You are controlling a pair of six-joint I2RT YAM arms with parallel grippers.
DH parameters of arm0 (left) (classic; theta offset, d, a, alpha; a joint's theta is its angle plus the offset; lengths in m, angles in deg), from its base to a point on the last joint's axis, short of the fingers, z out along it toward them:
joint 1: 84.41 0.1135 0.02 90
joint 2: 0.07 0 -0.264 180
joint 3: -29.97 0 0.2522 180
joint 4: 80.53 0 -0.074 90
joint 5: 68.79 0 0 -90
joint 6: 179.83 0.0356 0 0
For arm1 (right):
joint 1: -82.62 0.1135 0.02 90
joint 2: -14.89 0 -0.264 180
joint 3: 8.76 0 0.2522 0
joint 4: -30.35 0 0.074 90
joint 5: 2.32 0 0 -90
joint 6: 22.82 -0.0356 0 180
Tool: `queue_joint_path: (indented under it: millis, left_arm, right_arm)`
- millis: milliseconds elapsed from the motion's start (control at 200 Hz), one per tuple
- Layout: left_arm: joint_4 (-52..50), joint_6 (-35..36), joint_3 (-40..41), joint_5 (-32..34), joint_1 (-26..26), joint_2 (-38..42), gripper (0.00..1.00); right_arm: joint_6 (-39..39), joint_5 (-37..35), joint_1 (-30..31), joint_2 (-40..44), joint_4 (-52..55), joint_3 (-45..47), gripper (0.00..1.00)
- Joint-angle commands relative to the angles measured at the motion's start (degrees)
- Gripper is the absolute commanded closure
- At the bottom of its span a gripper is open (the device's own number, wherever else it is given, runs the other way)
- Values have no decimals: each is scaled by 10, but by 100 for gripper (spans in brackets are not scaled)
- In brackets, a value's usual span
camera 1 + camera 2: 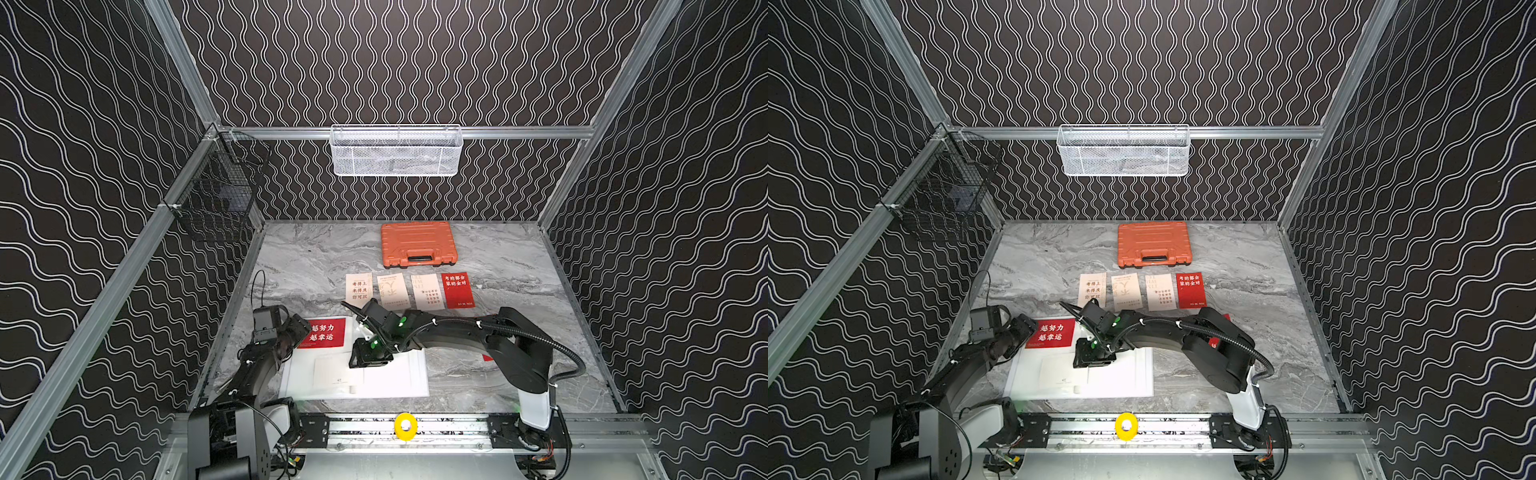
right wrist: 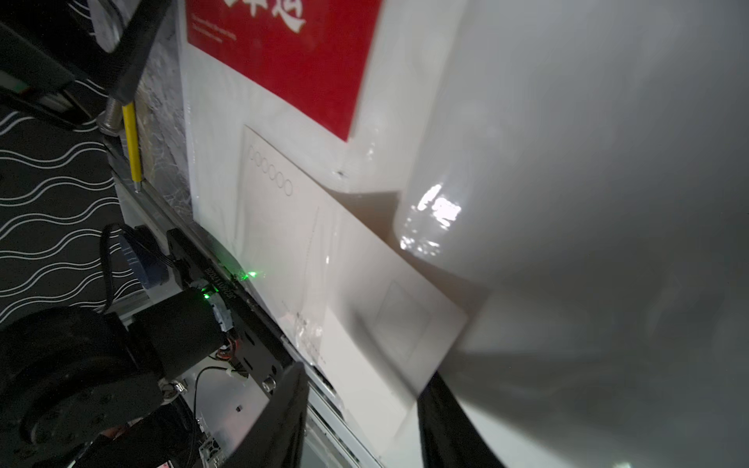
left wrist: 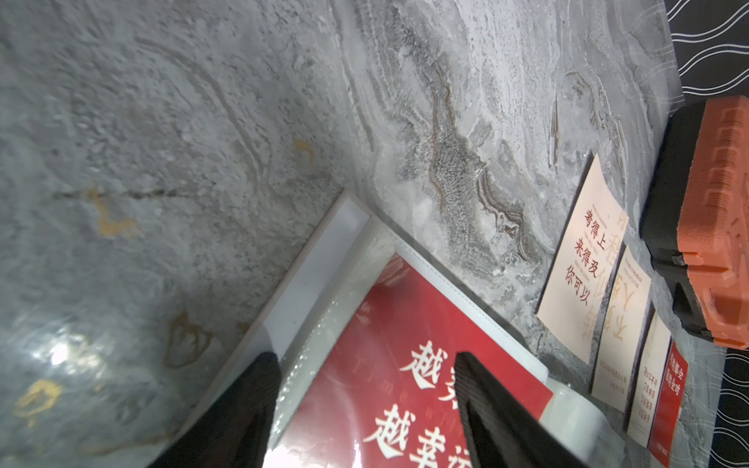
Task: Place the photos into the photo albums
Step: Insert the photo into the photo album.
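The photo album point(image 1: 395, 384) lay open and flat on the marble table point(image 1: 519, 291), near the front edge, between the two arms. A red card point(image 1: 322, 332) with white characters sat under the clear sleeve at the far left corner of its page. A pale card point(image 2: 283, 227) lay on the same page, just nearer the front rail. The left gripper point(image 3: 364, 356) hung low over that corner with its fingers point(image 3: 243, 405) spread wide and gripping nothing, one over the album's white margin and the other over the red card. The right gripper point(image 2: 364, 372) reached across the album from the right, its fingers partly apart. A white page point(image 2: 567, 202) curled up beside it, and the wrist view showed the page between the fingers, not pinched. Beyond the album, four more cards point(image 1: 426, 291) lay side by side in a row, three cream and one red, with the orange tool case point(image 1: 417, 243) behind them.
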Motion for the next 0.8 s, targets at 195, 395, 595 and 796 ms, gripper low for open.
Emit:
queue_joint_path:
  millis: [195, 395, 595, 796]
  left_arm:
    - [-46, 0, 2, -21, 1, -1, 27]
    - [-46, 0, 2, -21, 0, 0, 27]
    - [-48, 0, 2, -21, 0, 1, 27]
    - [-53, -1, 1, -18, 0, 9, 28]
  right_arm:
    - [-2, 22, 11, -45, -4, -52, 55]
    - [-1, 36, 19, -72, -6, -81, 55]
    - [-2, 55, 25, -96, -10, -103, 55]
    - [-3, 62, 26, -103, -15, -104, 54]
